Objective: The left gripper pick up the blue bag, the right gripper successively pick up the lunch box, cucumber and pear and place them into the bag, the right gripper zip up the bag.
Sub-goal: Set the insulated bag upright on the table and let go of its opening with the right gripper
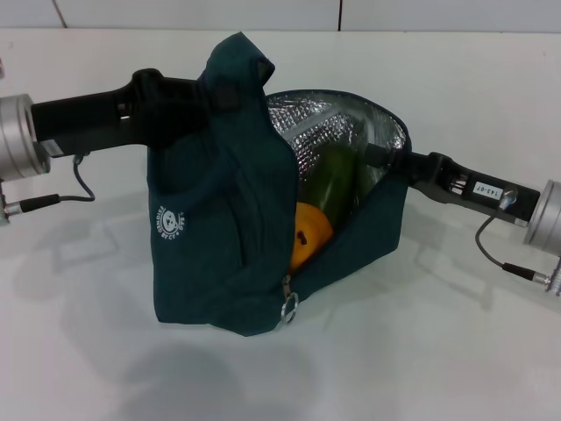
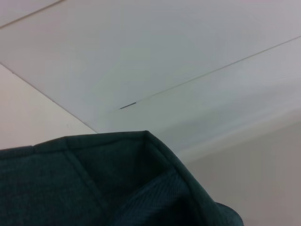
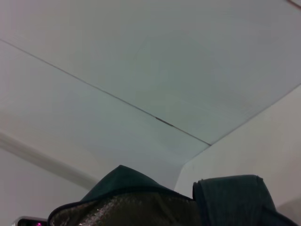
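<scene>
Inside the blue bag [image 1: 237,219], only head view shows the pear [image 1: 311,232].

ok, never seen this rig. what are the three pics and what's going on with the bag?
It is a two-armed robot. The wide picture comes from its head camera; the other two come from cameras on its wrists, and show mostly wall and bag fabric. On the white table stands the blue bag, open, silver lining showing. Inside are the pear and the cucumber; no lunch box is visible. The left gripper reaches into the fabric at the bag's top. The right gripper is at the open rim. Its fingertip shows inside the rim.
</scene>
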You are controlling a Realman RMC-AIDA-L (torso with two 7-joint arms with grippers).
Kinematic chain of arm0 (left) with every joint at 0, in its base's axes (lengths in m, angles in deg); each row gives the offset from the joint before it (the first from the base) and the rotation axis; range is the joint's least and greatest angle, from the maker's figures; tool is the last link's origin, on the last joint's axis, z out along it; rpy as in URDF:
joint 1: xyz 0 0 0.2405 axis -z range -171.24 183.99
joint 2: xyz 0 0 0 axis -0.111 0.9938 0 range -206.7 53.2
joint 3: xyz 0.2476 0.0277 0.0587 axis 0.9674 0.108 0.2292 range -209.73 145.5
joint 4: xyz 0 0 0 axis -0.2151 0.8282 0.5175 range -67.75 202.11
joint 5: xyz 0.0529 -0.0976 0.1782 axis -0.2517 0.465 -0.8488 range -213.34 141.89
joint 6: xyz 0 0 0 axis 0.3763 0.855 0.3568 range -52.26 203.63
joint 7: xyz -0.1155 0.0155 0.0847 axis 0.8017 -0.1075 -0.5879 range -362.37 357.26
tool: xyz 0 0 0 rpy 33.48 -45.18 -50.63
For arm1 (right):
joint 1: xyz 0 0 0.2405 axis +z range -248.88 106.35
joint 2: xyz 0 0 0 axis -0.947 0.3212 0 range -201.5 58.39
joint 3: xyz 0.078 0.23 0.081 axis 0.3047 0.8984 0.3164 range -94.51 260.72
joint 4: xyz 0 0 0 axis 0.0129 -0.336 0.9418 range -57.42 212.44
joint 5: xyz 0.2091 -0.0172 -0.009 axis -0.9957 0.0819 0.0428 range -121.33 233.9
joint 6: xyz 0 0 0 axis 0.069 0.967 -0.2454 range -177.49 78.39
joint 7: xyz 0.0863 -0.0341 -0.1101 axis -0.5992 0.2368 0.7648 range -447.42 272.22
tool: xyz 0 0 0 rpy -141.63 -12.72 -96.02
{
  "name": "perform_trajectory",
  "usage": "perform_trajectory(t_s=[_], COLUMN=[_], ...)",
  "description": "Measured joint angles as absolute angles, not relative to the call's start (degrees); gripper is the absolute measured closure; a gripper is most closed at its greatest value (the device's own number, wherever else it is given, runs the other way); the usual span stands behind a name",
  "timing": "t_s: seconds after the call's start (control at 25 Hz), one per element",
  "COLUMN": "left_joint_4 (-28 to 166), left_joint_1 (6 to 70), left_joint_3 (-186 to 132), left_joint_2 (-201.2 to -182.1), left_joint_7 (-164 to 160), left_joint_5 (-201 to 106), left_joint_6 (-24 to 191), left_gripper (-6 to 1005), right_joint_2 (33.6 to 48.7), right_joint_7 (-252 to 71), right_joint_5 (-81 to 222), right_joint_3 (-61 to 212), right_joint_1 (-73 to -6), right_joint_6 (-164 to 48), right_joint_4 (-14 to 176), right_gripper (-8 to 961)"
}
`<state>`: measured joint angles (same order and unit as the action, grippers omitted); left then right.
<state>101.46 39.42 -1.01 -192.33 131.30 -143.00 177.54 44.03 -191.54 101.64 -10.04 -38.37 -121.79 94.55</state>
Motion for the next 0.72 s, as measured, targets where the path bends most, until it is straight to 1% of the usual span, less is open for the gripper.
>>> perform_trajectory(t_s=[0.16,0.4,0.56,0.72], left_joint_4=[101.46,101.43,101.05,100.61], left_joint_1=[39.44,39.78,41.22,43.06], left_joint_3=[-0.52,0.24,0.92,1.07], left_joint_2=[-192.32,-192.31,-192.48,-193.28], left_joint_7=[131.45,131.68,131.86,131.48], left_joint_5=[-143.03,-143.01,-142.82,-143.13], left_joint_6=[177.55,177.64,177.68,177.25], left_gripper=[959,959,959,959], right_joint_2=[44.02,43.92,43.18,41.84], right_joint_7=[-190.14,-184.6,-182.26,-180.97], right_joint_5=[101.46,101.41,101.46,101.9], right_joint_3=[-9.63,-3.91,0.4,2.38], right_joint_1=[-38.31,-39.2,-40.04,-42.41], right_joint_6=[-122.15,-127.56,-133.33,-137.55], right_joint_4=[94.77,95.32,95.52,99.55], right_gripper=[627,849,887,907])
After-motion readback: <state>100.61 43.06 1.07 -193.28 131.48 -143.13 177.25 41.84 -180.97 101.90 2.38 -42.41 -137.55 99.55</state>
